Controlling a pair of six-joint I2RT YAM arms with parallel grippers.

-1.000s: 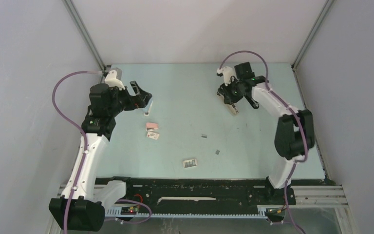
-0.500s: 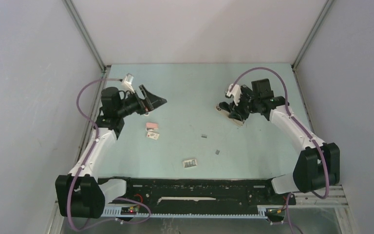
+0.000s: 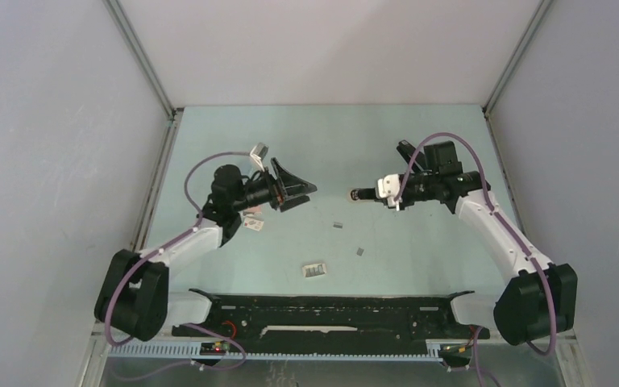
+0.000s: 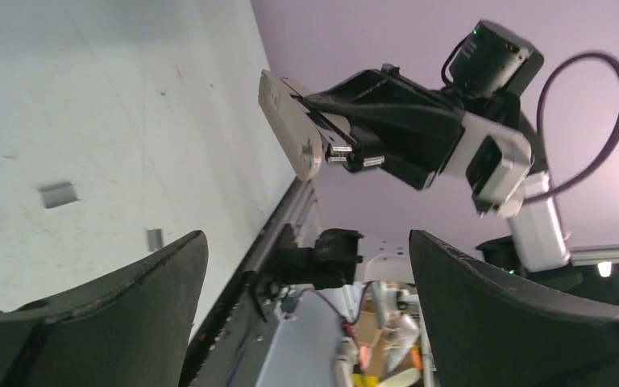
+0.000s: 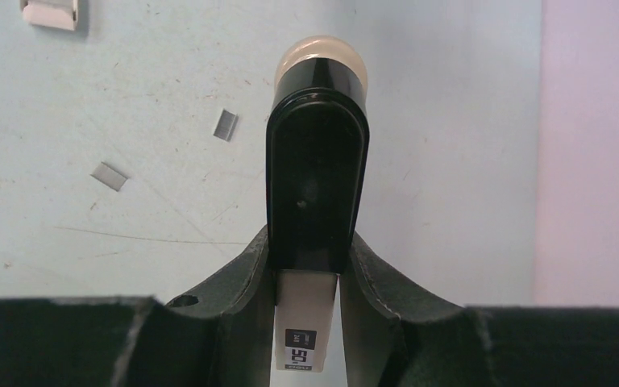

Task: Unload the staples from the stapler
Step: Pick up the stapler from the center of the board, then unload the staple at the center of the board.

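The right gripper (image 3: 393, 192), at 3 o'clock, grips the stapler (image 5: 316, 161). The left gripper (image 3: 300, 194), at 9 o'clock, has its jaws wide apart. 2 staples (image 3: 338, 225) lie toward 5 o'clock.

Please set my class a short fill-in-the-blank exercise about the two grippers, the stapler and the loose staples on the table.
1. The right gripper is shut on the stapler, whose top is coloured ____.
2. The left gripper holds nothing and its jaws stand wide ____.
3. On the table between the two arms lie ____ loose staples.

Missing words: black; open; two.
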